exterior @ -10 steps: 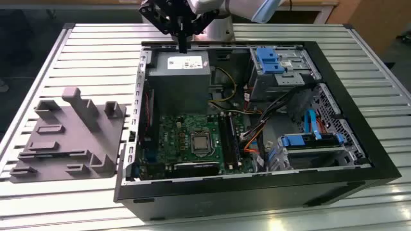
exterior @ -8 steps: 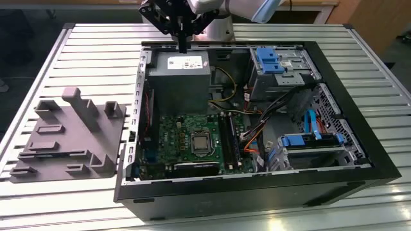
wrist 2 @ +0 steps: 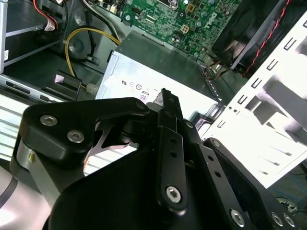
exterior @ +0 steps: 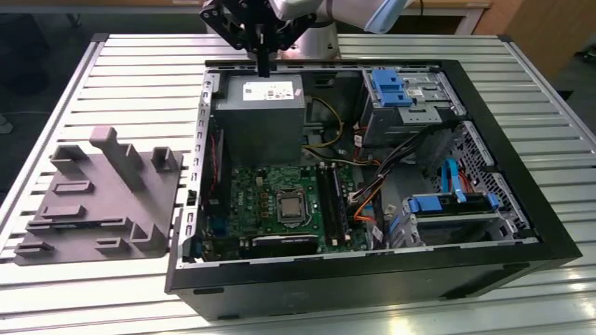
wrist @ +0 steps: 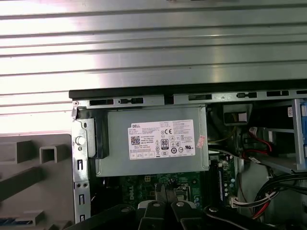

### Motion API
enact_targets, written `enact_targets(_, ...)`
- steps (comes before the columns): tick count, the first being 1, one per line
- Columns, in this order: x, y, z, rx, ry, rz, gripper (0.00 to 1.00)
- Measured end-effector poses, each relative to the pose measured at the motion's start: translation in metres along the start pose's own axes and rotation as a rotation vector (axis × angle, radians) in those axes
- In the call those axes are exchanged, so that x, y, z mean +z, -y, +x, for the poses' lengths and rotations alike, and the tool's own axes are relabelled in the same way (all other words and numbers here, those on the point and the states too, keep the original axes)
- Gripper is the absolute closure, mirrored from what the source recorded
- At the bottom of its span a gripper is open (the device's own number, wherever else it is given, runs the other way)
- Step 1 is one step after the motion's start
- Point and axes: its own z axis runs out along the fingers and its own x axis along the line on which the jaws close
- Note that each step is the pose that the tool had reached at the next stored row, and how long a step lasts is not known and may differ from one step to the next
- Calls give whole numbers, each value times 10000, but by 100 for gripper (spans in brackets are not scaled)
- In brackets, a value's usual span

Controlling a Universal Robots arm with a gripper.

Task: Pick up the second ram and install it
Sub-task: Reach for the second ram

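Exterior view: claw (exterior: 264, 68) pinched narrow, nothing visibly in it, hovering over the power supply (exterior: 259, 112). Honestly can't tell where the second ram is. Motherboard slots (exterior: 333, 199) lie beyond the supply, running lengthwise away from the claw.

Black linked gripper (wrist 2: 165, 99), silver screws (wrist 2: 173, 193), pale grey arm (exterior: 312, 8), blue cap (exterior: 384, 17)

Bright, even light; glare on the slatted table (wrist: 153, 43); shadows inside the computer case (exterior: 373, 286).
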Motion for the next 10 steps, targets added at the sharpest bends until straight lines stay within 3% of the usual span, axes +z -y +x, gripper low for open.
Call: enact_targets(10, -1, 2, 31, 0, 0, 0, 89)
